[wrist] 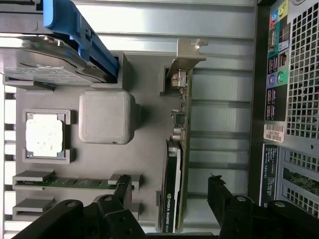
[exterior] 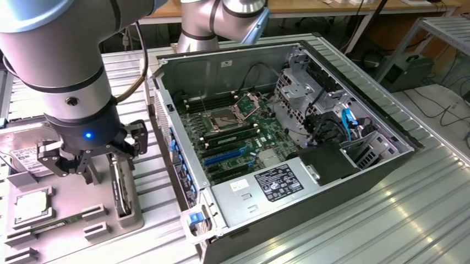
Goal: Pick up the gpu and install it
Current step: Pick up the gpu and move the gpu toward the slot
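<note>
Now | claw [wrist: 168, 183] wide open | straddling gpu [wrist: 173, 164], not touching

Clear gaps either side of gpu [wrist: 174, 191]

gpu [wrist: 174, 196] upright in tray [wrist: 147, 89], gripper [wrist: 169, 184] above, case [wrist: 299, 74] beside tray

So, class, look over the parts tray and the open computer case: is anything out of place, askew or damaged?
Nothing stands out. The gpu stands upright on edge in the grey tray, with the gripper open, one finger either side of it. The computer case lies open on its side, showing no damage.
</note>
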Controlling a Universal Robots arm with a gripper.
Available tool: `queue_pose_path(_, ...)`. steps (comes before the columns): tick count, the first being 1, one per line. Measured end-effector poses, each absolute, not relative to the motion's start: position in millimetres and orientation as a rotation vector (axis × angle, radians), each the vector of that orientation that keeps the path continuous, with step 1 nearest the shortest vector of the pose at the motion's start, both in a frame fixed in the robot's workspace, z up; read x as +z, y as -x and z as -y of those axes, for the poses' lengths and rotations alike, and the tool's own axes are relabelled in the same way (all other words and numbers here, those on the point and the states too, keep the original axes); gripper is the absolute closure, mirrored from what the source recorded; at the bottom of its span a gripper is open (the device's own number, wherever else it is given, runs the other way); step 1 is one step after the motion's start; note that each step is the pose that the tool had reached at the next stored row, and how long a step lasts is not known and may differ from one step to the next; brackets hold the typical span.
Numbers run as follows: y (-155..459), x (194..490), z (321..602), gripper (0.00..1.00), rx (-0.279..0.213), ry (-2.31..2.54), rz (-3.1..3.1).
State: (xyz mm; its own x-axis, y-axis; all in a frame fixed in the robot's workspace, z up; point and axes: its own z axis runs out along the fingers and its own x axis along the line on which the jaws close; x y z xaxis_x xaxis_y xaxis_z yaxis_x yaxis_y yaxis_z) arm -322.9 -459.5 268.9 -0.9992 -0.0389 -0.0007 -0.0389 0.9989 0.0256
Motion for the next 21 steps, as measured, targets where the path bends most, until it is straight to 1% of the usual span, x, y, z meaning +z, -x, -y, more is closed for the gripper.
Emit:
queue_pose_path(10, 323.1, 256.3, 451.6, 0.28, 0.040, 0.124, -3.139)
queue_pose_path(21, 323.6, 242.9, 451.2, 0.28, 0.040, 0.124, -3.139)
